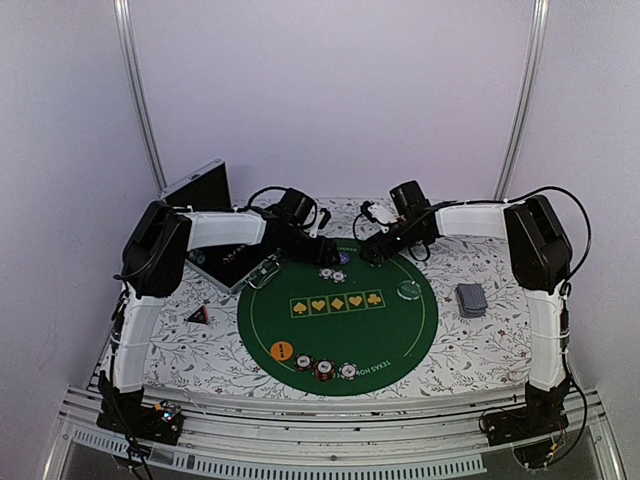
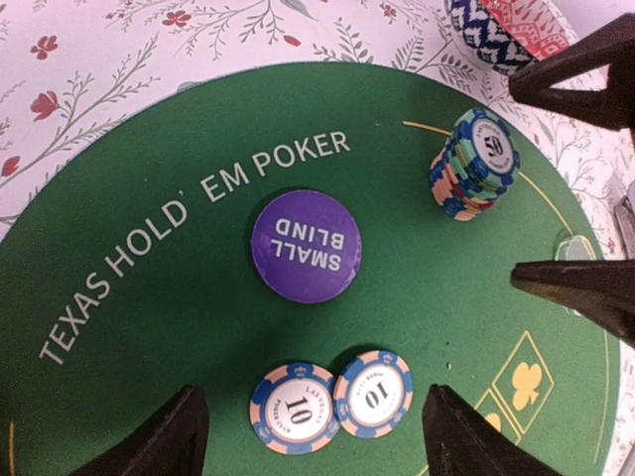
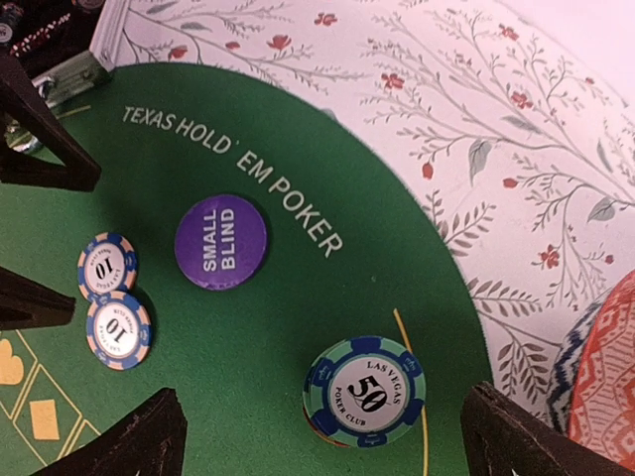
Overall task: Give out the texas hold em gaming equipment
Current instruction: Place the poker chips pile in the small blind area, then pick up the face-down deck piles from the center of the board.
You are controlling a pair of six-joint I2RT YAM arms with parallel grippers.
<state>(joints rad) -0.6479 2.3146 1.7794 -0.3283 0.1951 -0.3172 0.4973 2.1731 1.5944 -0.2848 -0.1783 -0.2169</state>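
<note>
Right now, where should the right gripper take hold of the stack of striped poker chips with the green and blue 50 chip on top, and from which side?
Grip the stack of striped poker chips by its round side wall, probably low, from straight above. It stands upright, slightly uneven, on the green felt mat, between the fingers of the open right gripper.

Bare felt (image 2: pixel 397 248) between the purple disc (image 2: pixel 305 245) and the chip stack (image 2: pixel 474 164) gives passage; two flat chips (image 2: pixel 373 393) obstruct the disc's opposite side.
</note>
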